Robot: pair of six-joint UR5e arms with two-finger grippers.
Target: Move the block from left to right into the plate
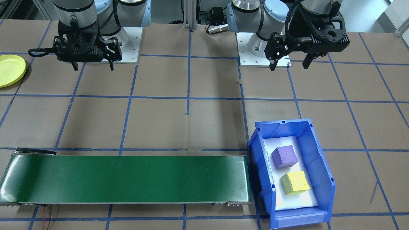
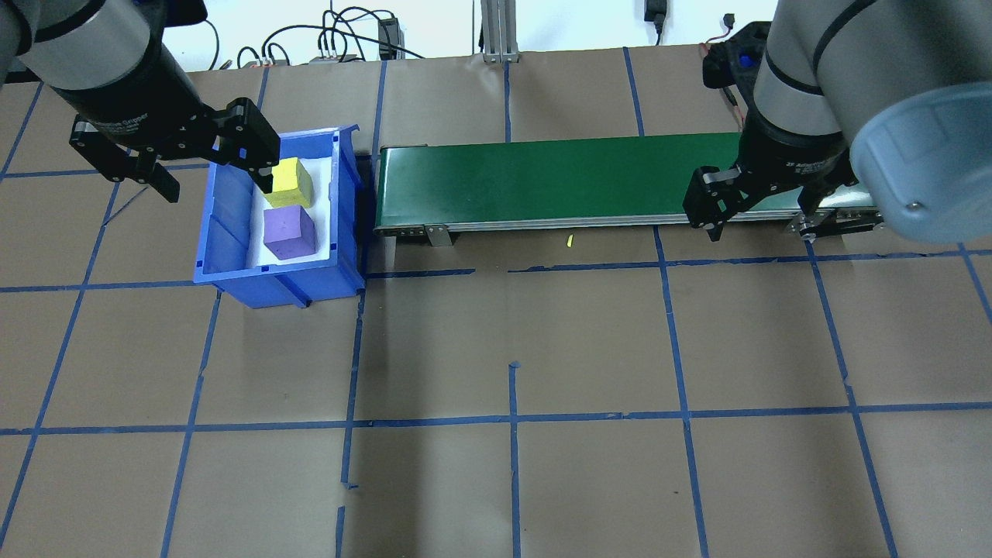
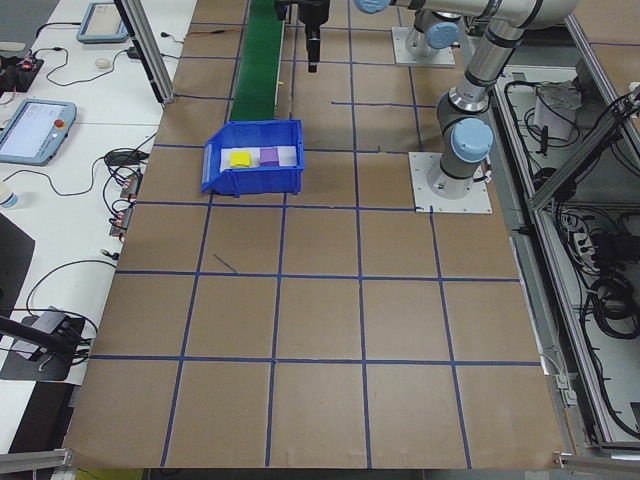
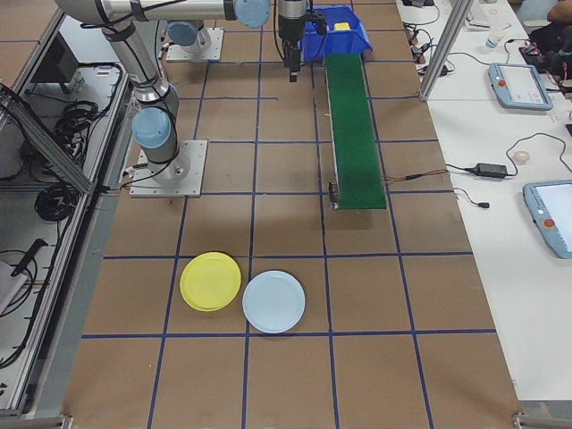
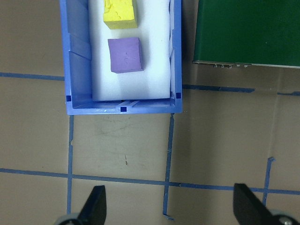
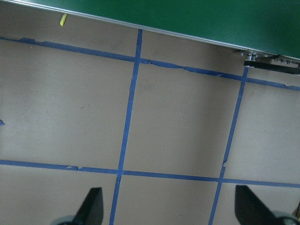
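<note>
- Hanging above the brown paper surface, our left gripper (image 1: 289, 65) has its fingers spread wide apart and grips nothing; in the overhead view it sits over the left edge of the blue bin (image 2: 225, 240).
- Our right gripper (image 1: 93, 66) likewise hangs with fingers apart and empty, above bare paper just beside one end of the green conveyor belt (image 2: 558, 182).
- Blue bin: open-topped, white-lined, standing just off the belt's other end. We count two blocks in it, a purple block (image 1: 284, 156) and a yellow block (image 1: 295, 182), side by side and close together, both resting flat on the liner.
- Yellow plate (image 4: 211, 281): lying flat on the table well beyond the belt's far end, on our right side and well apart from the bin; nothing rests on it.
- Pale blue plate (image 4: 273, 301): just beside the yellow one, their rims touching or nearly so; we cannot tell which.
- Table (image 2: 589, 341): covered in brown paper, marked into large squares with blue tape; a small yellow scrap (image 2: 569, 241) lies near the belt's edge.
- Arm bases: each bolted to a white square mounting plate (image 3: 452, 183) on the paper.
- Room: white side benches carrying teach pendants (image 3: 34, 129), cables and power bricks; aluminium framing posts at the table's edges.
</note>
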